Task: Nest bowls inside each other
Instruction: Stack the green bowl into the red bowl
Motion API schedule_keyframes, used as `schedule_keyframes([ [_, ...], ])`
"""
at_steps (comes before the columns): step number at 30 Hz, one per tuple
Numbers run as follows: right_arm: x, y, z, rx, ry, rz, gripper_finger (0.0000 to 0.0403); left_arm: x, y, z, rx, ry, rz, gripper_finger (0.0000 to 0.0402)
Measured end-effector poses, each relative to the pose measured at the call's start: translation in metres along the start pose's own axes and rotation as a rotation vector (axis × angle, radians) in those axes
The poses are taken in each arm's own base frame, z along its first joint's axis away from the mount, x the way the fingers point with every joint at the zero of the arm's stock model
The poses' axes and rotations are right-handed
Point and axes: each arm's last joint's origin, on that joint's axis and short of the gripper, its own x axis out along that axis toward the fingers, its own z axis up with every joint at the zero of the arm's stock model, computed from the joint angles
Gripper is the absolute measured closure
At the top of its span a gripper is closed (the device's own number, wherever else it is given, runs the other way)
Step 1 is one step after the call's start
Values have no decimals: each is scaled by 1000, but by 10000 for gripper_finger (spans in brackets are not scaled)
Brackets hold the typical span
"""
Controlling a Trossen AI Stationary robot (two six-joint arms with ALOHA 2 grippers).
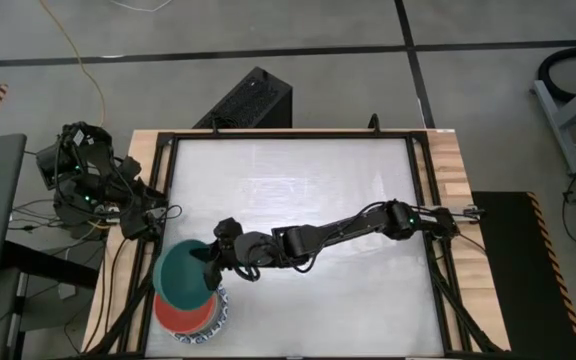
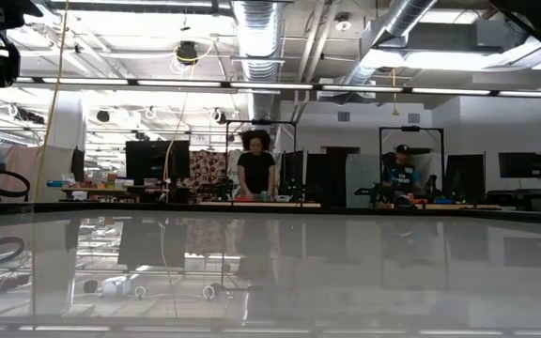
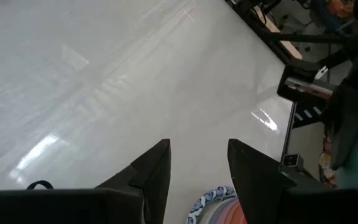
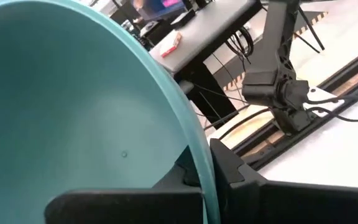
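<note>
Risk: green bowl (image 1: 184, 276), pinched at its rim by right pincer (image 1: 211, 262), tilted above stack (image 1: 194, 318) at lower left of frame; could slip or land crooked. Counted: one green bowl aloft, red and blue-rimmed below, others hidden. Left pincer (image 3: 197, 171) half-spread, empty, over counter (image 1: 298, 190).

You get the table (image 1: 298, 190) straight down from overhead, a tabletop-level camera facing the room, the left wrist camera angled down at the surface, the right wrist camera close on the green bowl (image 4: 73, 112), shared with overhead.
</note>
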Motion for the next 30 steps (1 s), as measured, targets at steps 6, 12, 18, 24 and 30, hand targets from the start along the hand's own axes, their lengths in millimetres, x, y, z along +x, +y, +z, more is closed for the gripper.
schedule_keyframes([
  [6, 8, -4, -15, 23, 51, 37, 390, 0, 0, 0, 26, 5, 0, 253],
  [12, 30, -20, -52, 100, 64, 78, 390, 0, 0, 0, 30, -8, -2, 253],
  [18, 33, -21, -51, 130, 74, 90, 390, 0, 1, 1, 59, -6, -3, 253],
  [24, 35, -24, -51, 119, 133, 103, 390, 0, 1, 1, 62, -7, -3, 253],
  [30, 35, -30, -56, 103, 188, 69, 390, 0, 1, 1, 66, -12, -3, 253],
])
